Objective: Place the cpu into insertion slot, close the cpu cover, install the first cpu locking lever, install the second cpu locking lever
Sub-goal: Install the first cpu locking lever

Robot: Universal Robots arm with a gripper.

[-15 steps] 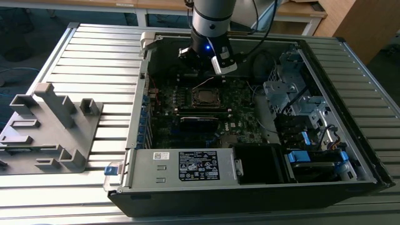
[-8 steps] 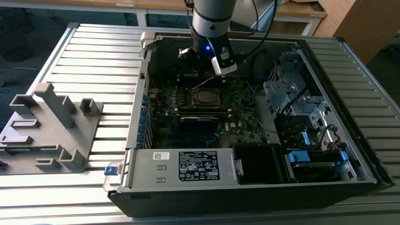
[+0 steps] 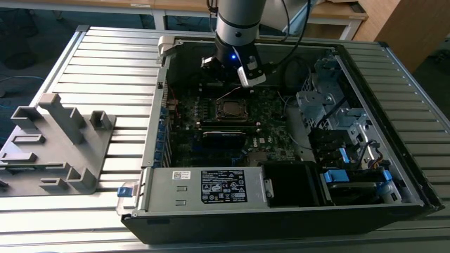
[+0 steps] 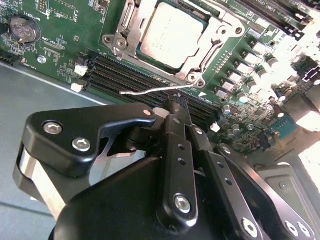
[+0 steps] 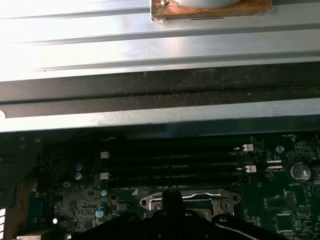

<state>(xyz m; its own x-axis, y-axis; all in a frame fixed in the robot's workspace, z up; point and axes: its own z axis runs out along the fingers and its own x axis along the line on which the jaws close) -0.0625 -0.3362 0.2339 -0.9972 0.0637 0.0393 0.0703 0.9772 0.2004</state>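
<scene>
One dull silvery cpu (image 4: 172,35) sits framed under the cpu cover (image 4: 125,36); the pincer (image 4: 177,104) is closed.

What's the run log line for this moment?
cpu seated under closed cpu cover | one locking lever looks unlatched | gripper beside that lever

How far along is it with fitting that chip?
The silvery square cpu is seated, with the metal frame cover down around it. The closed gripper is at a thin wire locking lever that appears to stick out unlatched. Latching the levers looks left.
</scene>
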